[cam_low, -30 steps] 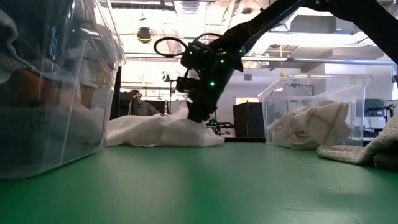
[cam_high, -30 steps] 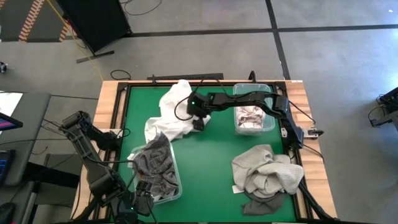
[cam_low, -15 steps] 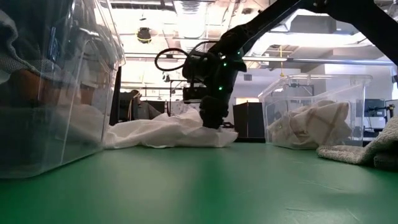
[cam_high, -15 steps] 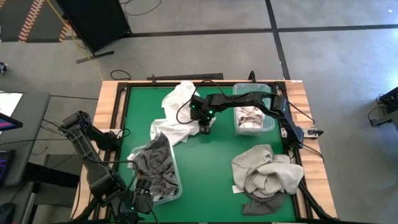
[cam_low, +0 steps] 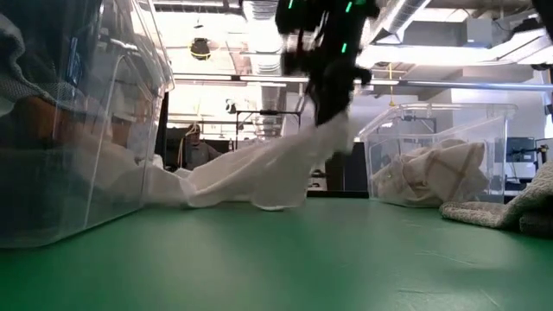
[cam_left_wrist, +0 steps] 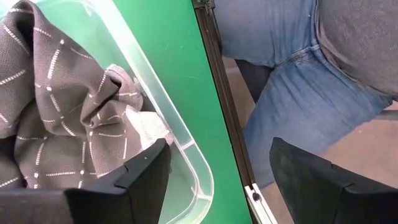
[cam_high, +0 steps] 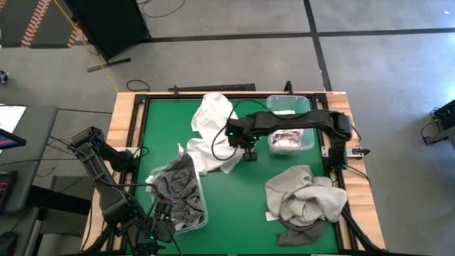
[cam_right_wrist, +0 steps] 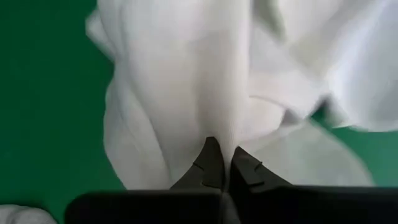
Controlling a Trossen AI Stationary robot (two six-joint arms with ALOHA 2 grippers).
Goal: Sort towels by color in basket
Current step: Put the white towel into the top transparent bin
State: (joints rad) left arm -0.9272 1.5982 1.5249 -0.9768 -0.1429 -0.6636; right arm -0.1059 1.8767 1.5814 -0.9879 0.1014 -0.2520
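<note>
Near the middle of the green table [cam_high: 242, 192], the right gripper [cam_high: 248, 153] is clenched on a fold of the white towel [cam_high: 213, 131], its fingertips pinched together with the cloth caught between them (the right wrist view shows the two dark fingers [cam_right_wrist: 211, 167] meeting on the fabric). From table height the gripper [cam_low: 331, 104] hangs well above the surface, and the white towel [cam_low: 259, 173] slopes down from it to the table, its far end lying on the green beside the near clear bin [cam_low: 78, 130].

From above, that bin [cam_high: 201, 213] sits at the table's front left and holds a dark grey towel [cam_high: 174, 188] with a thin light grid. A second clear bin [cam_high: 307, 139] stands at the back right, with a white towel with red checks [cam_high: 286, 136] inside. At the front right lies a heap of beige-grey towel [cam_high: 302, 195], with a dark grey cloth [cam_high: 298, 233] showing under its front edge.

The left gripper [cam_left_wrist: 217, 180] waits at the front left corner with its fingers spread apart, over the rim of the near bin [cam_left_wrist: 180, 137] and the dark grey towel [cam_left_wrist: 56, 106]. Just past the table edge stands a person in blue jeans [cam_left_wrist: 298, 81].
</note>
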